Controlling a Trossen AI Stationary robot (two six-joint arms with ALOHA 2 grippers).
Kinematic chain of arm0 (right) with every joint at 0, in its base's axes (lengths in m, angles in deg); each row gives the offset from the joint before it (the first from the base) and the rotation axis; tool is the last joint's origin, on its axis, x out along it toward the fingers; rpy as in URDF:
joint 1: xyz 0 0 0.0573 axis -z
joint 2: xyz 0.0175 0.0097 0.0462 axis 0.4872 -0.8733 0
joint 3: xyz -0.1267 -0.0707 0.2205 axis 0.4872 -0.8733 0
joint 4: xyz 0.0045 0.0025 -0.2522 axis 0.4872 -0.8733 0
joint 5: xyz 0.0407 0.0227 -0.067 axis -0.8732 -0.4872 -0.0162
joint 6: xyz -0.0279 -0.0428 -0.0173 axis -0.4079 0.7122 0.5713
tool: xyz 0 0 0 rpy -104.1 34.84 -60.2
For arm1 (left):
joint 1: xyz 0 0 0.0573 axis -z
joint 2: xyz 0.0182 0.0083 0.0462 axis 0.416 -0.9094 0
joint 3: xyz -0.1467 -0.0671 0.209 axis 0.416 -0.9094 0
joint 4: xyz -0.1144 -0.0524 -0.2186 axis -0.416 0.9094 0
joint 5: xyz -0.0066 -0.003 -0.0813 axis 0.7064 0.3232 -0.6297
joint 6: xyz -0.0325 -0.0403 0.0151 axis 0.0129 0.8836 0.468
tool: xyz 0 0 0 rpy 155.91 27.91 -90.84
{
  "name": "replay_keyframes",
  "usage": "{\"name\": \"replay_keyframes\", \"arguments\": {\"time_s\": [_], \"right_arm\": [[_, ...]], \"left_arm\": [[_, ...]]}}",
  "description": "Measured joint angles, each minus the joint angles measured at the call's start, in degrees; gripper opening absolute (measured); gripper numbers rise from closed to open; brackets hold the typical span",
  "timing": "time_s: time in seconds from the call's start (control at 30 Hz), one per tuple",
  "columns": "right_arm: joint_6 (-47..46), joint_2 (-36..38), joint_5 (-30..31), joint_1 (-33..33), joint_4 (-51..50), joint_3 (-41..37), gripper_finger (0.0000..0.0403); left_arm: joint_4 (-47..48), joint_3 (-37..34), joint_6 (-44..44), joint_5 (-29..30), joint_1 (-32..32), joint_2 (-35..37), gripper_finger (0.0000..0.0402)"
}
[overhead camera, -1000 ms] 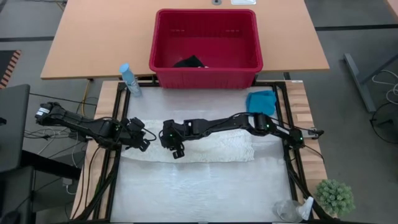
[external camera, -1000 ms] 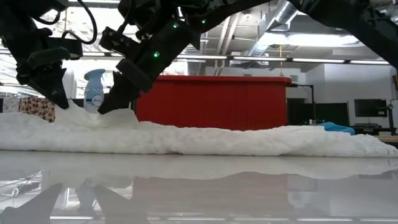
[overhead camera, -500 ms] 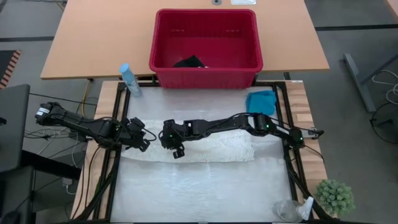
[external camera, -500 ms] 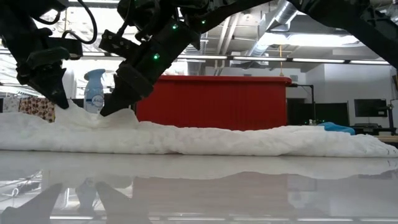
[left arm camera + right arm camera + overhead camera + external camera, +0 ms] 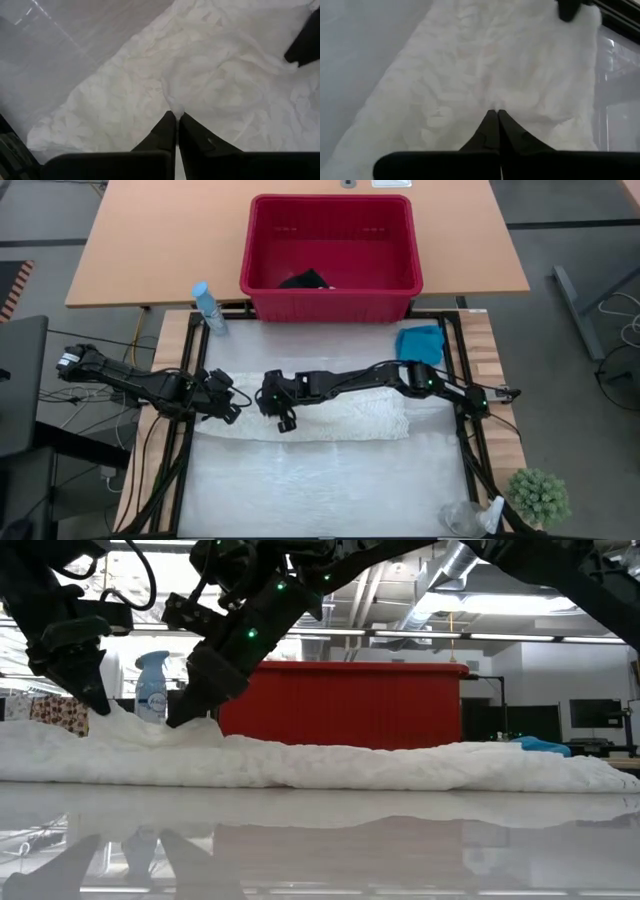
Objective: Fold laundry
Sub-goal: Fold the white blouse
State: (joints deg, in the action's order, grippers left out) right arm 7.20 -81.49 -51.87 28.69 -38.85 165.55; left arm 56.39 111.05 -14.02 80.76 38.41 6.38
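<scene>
Both the left tool (image 5: 228, 408) and right tool (image 5: 283, 418) are clamped on thin pinches of the cream cloth (image 5: 350, 418) at nine o'clock; either fold may slip free when lifted.

Cream-white lacy cloth (image 5: 330, 415), turquoise garment (image 5: 420, 342), red basket (image 5: 330, 305), black garment (image 5: 305, 280)

a grey floor (image 5: 570, 370) surrounds a tan wooden table (image 5: 150, 240) at 12 o'clock. a small green plant (image 5: 538, 497) sits at 5 o'clock. across the room, silver ducts (image 5: 450, 570) and long ceiling lights (image 5: 420, 634) run overhead, with dark monitors (image 5: 595, 713) at 3 o'clock.
</scene>
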Motion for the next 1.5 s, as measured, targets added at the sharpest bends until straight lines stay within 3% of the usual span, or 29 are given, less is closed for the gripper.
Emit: {"name": "replay_keyframes", "arguments": {"time_s": [0.63,0.83,1.07,1.23,1.5], "right_arm": [[-16.33,5.9,-2.02,4.48,-6.06,0.0,0.0012],[-21.87,5.88,-6.23,5.58,-8.68,-0.04,0.0012],[-23.97,5.84,-5.96,5.75,-9.01,-0.04,0.0012],[-24.58,5.84,-6.2,5.87,-10.98,-0.04,0.0012],[-24.07,5.84,-8.6,5.32,-11.75,-0.04,0.0012]], "left_arm": [[0.42,-0.02,3.16,-0.09,0.0,-0.02,0.0],[0.47,-0.02,6.89,-0.04,0.0,0.0,0.0],[1.72,-0.02,12.95,0.2,0.02,0.0,0.0],[0.47,-0.02,17.02,3.47,0.02,0.32,0.0],[-1.29,-0.02,12.71,-0.42,0.19,3.45,0.0]]}}
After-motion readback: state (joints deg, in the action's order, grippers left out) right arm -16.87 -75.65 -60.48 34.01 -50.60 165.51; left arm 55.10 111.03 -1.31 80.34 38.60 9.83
